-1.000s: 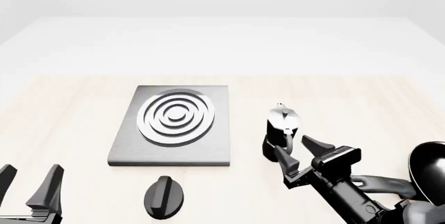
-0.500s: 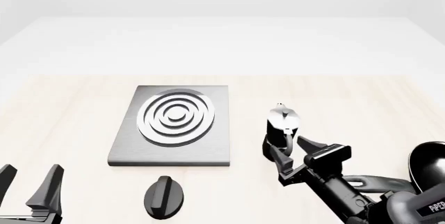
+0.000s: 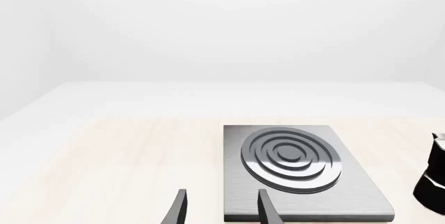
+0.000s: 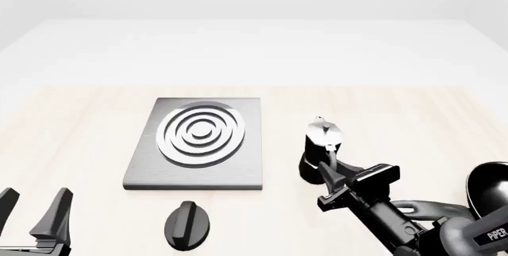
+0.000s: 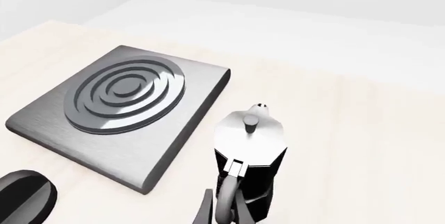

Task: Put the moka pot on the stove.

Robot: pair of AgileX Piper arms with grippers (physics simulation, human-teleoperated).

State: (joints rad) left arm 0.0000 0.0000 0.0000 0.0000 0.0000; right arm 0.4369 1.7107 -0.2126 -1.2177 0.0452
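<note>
The moka pot [image 4: 322, 141], black below and silver above with a knobbed lid, stands upright on the table to the right of the stove [image 4: 151, 172]. My right gripper [image 4: 332, 171] sits just in front of the pot, shut on its black handle. In the right wrist view the two fingers [image 5: 207, 212] press against the handle of the moka pot [image 5: 250, 140], with the stove [image 5: 41, 117] beyond. Near the table's front left corner, my left gripper [image 4: 33, 203] is open and holds nothing. Its wrist view shows the gripper [image 3: 221, 208] facing the stove [image 3: 361, 198], with the moka pot [image 3: 434, 177] at the picture's edge.
A black oval knob [image 4: 187, 225] lies on the table in front of the stove, also visible as the knob [image 5: 24, 200] in the right wrist view. A black frying pan [image 4: 488, 192] sits at the right edge behind the right arm.
My right gripper moved forward to the moka pot's handle, and its fingers went from spread wide to shut on the handle. The pot, stove and left arm stayed where they were.
</note>
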